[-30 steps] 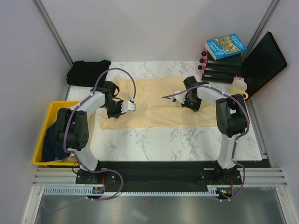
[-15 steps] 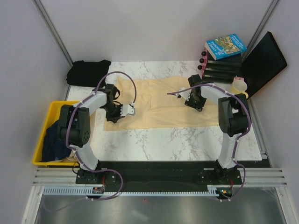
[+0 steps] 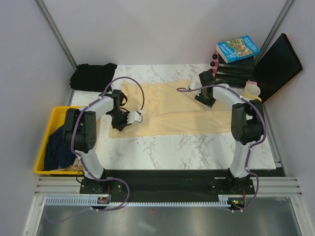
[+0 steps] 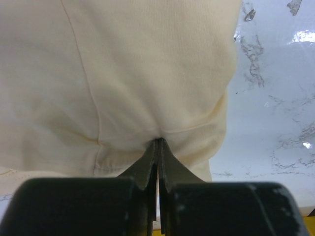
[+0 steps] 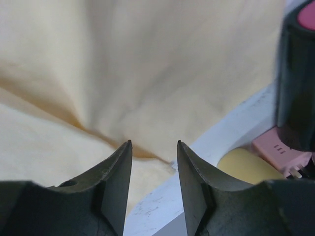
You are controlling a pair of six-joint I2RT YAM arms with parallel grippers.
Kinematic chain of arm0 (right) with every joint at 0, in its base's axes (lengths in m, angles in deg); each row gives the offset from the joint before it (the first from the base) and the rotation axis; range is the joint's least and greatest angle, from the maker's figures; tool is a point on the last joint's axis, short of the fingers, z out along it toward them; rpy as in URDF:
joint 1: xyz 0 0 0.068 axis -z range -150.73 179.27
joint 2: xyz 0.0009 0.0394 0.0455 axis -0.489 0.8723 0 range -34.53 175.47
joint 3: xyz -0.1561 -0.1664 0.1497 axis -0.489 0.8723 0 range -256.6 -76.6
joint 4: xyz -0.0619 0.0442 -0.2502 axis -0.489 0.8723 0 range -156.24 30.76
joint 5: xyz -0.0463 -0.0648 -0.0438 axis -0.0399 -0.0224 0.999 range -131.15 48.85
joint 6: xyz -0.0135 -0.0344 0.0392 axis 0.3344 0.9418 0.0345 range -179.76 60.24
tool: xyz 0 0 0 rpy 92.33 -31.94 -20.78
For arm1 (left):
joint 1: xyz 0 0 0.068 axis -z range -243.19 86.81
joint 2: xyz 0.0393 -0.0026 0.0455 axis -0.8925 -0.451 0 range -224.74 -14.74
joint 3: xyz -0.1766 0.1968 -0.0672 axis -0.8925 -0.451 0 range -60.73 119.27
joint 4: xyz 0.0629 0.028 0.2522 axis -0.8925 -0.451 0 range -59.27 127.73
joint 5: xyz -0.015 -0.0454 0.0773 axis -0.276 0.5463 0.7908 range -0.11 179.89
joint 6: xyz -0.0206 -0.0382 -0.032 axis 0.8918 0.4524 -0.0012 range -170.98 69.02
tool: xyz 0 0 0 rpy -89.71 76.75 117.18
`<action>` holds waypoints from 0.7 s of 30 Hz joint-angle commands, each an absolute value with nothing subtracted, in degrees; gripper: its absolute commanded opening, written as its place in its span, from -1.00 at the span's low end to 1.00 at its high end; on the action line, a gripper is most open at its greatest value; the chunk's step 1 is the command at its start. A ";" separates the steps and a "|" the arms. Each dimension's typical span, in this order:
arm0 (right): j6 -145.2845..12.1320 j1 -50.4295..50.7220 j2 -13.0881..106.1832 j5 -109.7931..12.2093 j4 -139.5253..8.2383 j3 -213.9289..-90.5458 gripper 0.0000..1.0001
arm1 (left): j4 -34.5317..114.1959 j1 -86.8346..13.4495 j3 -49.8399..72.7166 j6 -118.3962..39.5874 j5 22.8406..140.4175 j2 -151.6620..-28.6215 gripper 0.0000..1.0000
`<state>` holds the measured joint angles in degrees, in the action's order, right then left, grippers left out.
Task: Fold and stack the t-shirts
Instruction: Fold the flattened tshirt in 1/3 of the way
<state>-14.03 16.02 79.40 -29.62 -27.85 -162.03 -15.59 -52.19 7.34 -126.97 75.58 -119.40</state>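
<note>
— T-shirts: how far along are we?

— Early, I'd judge. The cream shirt point(image 3: 167, 115) lies spread across the middle of the table point(image 3: 197, 147), with no tidy fold to be seen.

— And the grippers?

— The left gripper point(image 4: 158, 145) is pinched tight on the cream shirt at its left edge. The right gripper point(image 5: 154, 143) hangs over the far right edge, jaws apart, holding nothing.

— The other shirts?

— The black shirt point(image 3: 92, 76) sits folded at the far left corner. The navy shirt point(image 3: 53, 147) is heaped in the bin point(image 3: 66, 109). Only the black one looks folded, and there's no stack.

— So what's left?

— Most of it: fold the rest, then pile them all.
</note>
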 commanded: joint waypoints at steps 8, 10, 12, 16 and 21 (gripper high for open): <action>-10.99 16.35 73.04 -40.52 -15.36 -159.76 -1.00 | -16.41 -52.56 6.77 -128.94 78.11 -120.38 -0.96; -10.72 16.35 73.13 -40.98 -15.44 -157.21 -1.00 | -16.50 -52.47 6.94 -128.86 78.20 -120.56 -0.96; -10.72 16.44 73.31 -43.52 -15.44 -155.63 -1.00 | -16.41 -52.47 6.86 -128.86 78.20 -120.47 -0.96; -11.33 16.35 75.67 -43.61 -17.45 -152.98 -1.00 | -16.50 -52.47 6.86 -129.21 78.11 -120.38 -0.96; -11.33 17.05 77.79 -41.50 -21.41 -150.70 -1.00 | -16.59 -52.56 5.37 -130.70 79.95 -120.03 -0.96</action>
